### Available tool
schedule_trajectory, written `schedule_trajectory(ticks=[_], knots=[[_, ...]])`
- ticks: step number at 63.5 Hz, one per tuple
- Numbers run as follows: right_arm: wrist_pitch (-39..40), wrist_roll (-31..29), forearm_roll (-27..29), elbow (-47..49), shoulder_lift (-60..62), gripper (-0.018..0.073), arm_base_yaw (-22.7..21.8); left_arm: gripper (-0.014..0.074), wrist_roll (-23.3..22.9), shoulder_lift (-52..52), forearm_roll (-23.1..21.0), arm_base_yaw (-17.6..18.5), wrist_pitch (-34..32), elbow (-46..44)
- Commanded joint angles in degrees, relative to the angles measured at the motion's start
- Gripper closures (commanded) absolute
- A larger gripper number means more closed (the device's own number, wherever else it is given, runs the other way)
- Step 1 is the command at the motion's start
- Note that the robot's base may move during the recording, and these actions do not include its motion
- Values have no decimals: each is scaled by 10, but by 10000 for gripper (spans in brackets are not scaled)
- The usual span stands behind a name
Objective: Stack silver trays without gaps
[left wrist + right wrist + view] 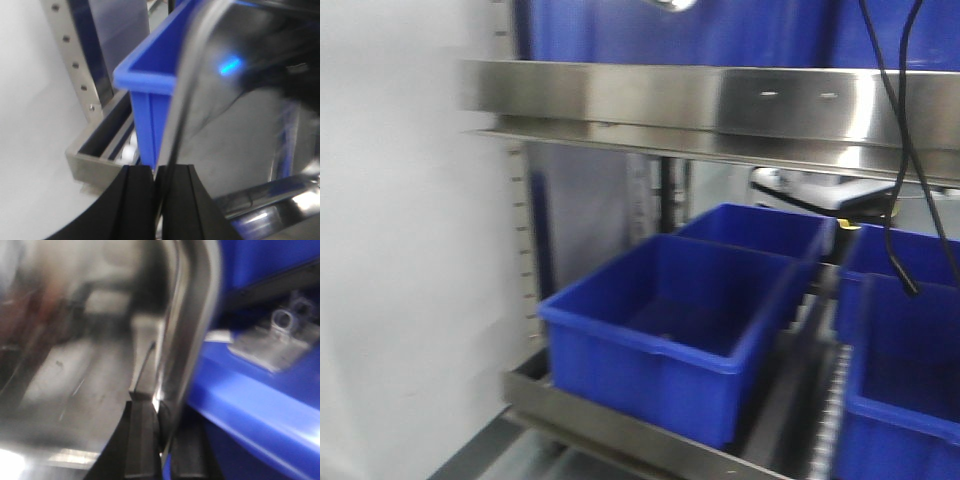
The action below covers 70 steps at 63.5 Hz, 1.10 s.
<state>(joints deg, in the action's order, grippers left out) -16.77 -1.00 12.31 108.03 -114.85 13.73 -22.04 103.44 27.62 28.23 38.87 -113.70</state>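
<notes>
Left pincer (pixel 156 172): we have it clamped on the rim of the silver tray (pixel 240 125), one black finger on each face of the edge.
Tray from the left pincer: it rises up and away to the right of the fingers, and its polished face fills the right half of the left wrist view.
Long axis: we judge it runs side to side between our two arms, one end in each. The broad silver band across the top of the front view, blurred and roughly level, we take to be a shelf rail.
Right pincer (pixel 160 412): also closed on the rim, with the tray body spreading to the left of its fingers.
Blue bin (pixel 670 320): open-topped, on the shelf below the tray. Its corner sits just behind the rim in the left wrist view; we cannot tell if they touch.
Stack target: no second silver tray shows in any view, so we cannot say which way it lies.
Nearer arm: neither, since both share the load. To nest without a gap, we judge both ends must travel together and stay level.
</notes>
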Motion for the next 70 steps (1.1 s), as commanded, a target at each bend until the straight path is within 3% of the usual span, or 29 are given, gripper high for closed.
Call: schedule_trajectory(ticks=[1,70], knots=[[16,-17,-32,-1,-17,638,-11,601,-5,-1,-22,7,-45,-9],[23,-17,-32,-1,-18,638,-11,601,-5,55,-22,5,-44,-9]])
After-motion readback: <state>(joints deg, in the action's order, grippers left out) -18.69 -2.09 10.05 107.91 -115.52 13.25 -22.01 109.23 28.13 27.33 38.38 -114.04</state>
